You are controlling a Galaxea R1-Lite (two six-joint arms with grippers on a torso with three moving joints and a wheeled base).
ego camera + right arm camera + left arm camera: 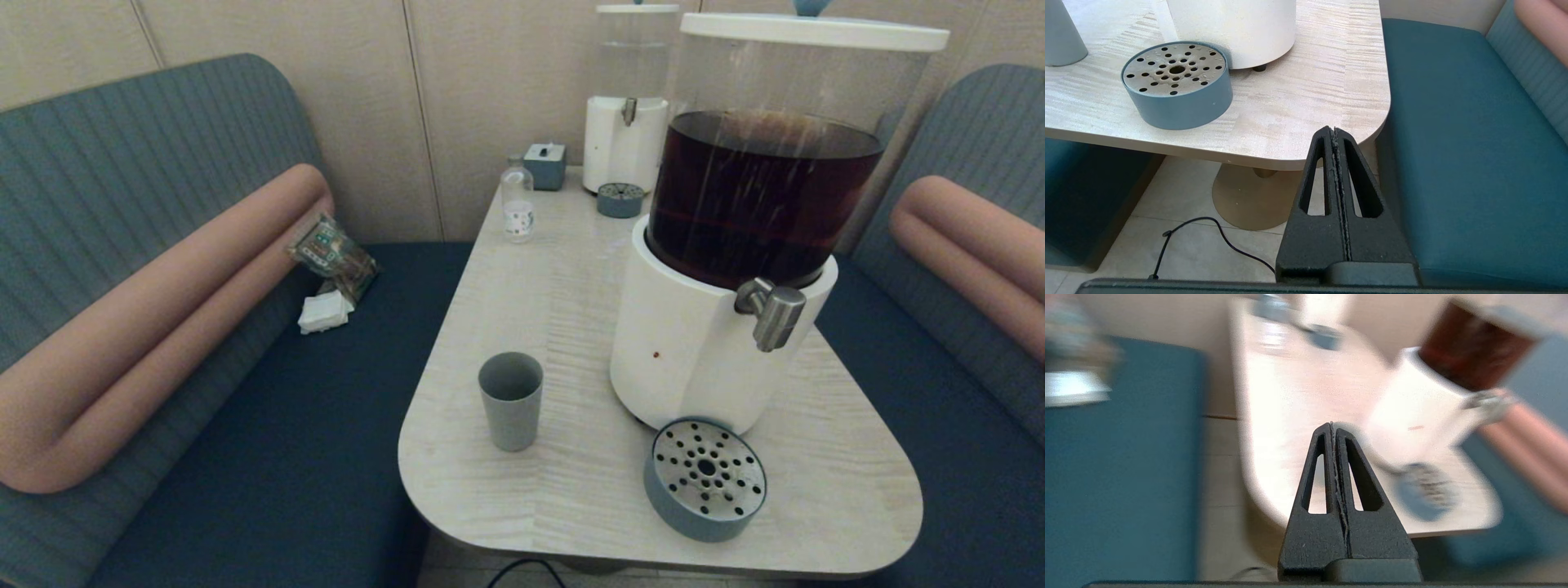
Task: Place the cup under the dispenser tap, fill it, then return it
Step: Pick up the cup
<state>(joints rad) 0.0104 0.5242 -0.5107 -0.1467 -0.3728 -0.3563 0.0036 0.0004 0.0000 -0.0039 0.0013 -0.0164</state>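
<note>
- The cup [510, 400] stands upright and looks empty near the front-left edge of the table [571, 506], to the left of the big dispenser [702, 343] and not touching it.
- The tap [774, 312] juts from the dispenser's white base on its front-right side, above the drip tray. The round blue drip tray [704, 478] with its holed metal top sits just in front of the base, close to the table's front edge, and nothing stands on it.
- The tank is more than half full of dark brown liquid, and none is running.
- The left gripper [1332, 426] has its fingers pressed together and holds nothing. It hangs off the front of the table, pointing toward the table top; the cup is hidden in its view.
- The right gripper [1333, 130] is likewise pressed together and empty, parked low beside the table's front-right corner.
- By my reading nothing of the task is done yet: the cup must still be grasped, set under the tap, filled and brought back.
</note>
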